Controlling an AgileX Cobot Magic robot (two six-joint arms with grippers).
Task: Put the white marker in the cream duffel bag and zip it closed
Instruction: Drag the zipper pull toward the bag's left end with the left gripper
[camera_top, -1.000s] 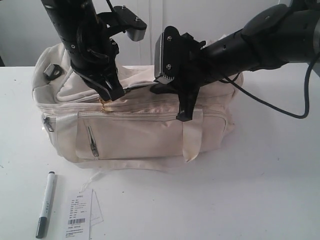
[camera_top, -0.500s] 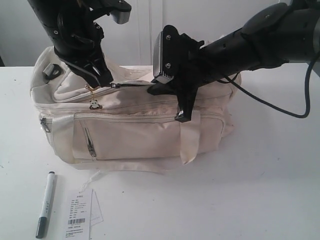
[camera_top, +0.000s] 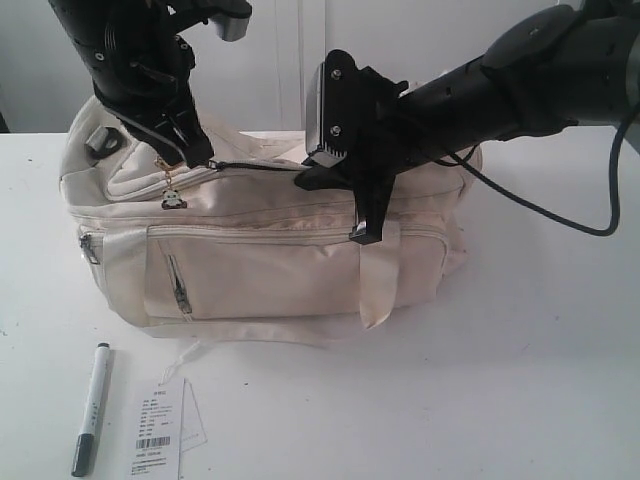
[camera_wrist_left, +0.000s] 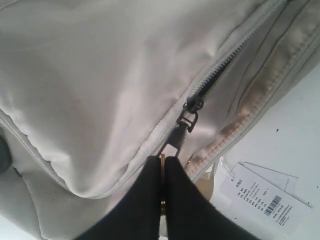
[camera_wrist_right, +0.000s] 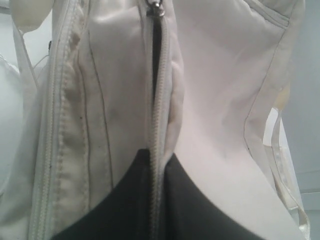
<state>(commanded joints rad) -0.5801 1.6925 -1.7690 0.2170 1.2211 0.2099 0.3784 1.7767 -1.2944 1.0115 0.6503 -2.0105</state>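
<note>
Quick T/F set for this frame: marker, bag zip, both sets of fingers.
1. The marker is inside the bag. False: it lies on the table beside the tag.
2. The left fingers are shut on the zip pull. True.
3. The top zip is fully closed. False: a dark gap shows along it, so it is partly open.
4. The right fingers pinch the bag at the top zip. True.

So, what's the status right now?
Left fingers pinch the zip pull. Right fingers clamp the bag on its zip. Marker on table beside paper tag, not inside.
</note>
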